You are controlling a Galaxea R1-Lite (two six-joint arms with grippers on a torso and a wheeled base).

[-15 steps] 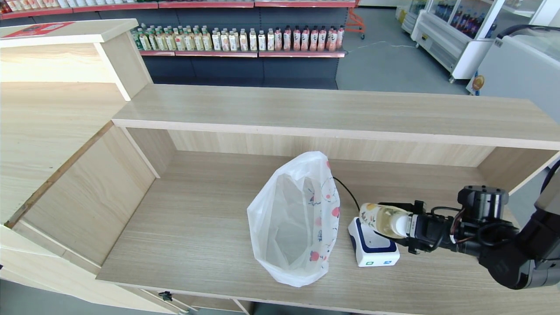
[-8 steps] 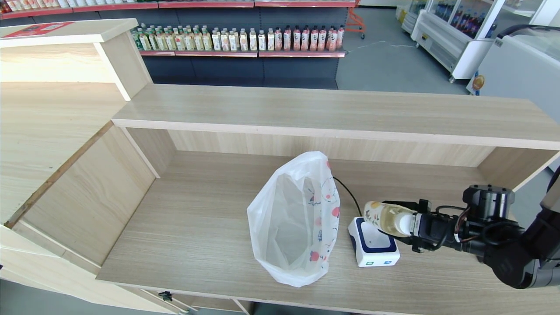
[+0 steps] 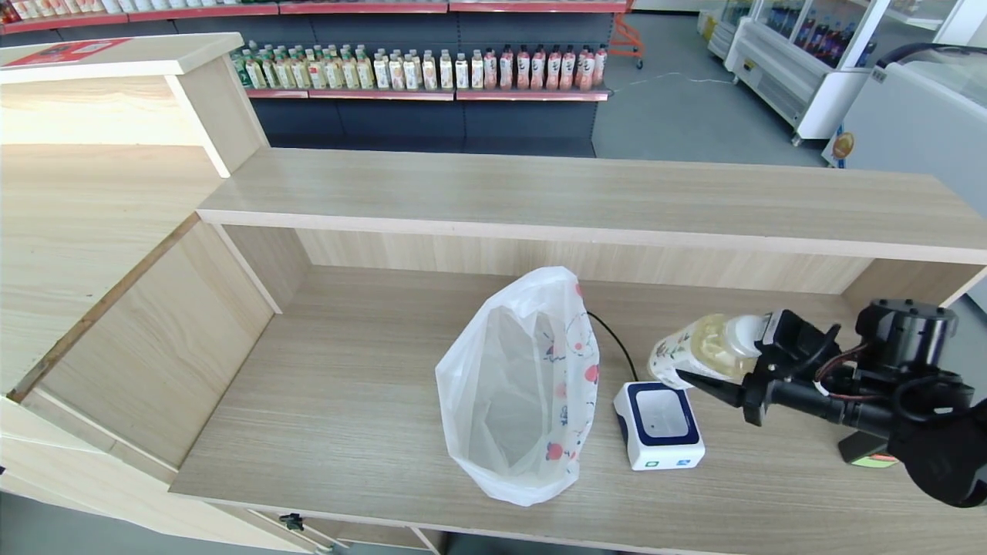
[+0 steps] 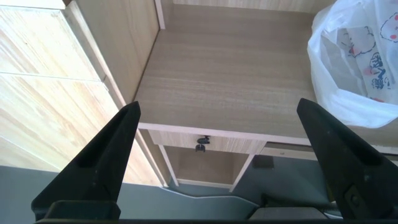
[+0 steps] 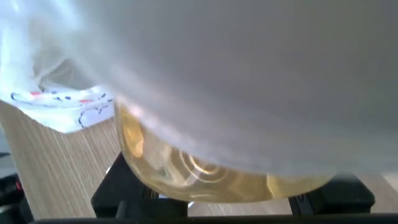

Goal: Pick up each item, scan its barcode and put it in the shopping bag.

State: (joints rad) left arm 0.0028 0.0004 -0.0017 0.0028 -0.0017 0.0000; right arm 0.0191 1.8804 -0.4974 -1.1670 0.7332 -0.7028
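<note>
My right gripper [image 3: 705, 361] is shut on a bottle [image 3: 682, 348] of pale yellow drink with a white cap. It holds the bottle tilted in the air, base down, just above and behind the white and blue scanner [image 3: 659, 425]. The right wrist view has the bottle [image 5: 205, 168] close up, with the bag [image 5: 62, 99] beyond it. The white printed shopping bag [image 3: 524, 385] stands open on the counter, left of the scanner. My left gripper [image 4: 217, 109] is open and holds nothing, held up high by the counter's front edge, with the bag [image 4: 360, 56] off to one side.
The wooden counter [image 3: 347, 401] has a raised ledge [image 3: 586, 193] behind and a side wall on the left. A black cable [image 3: 613, 339] runs from the scanner behind the bag. A small green and red item [image 3: 871, 456] lies under my right arm.
My right gripper has lifted the bottle up and back from over the scanner and tilted it, cap end raised. The bag and scanner have not moved.
</note>
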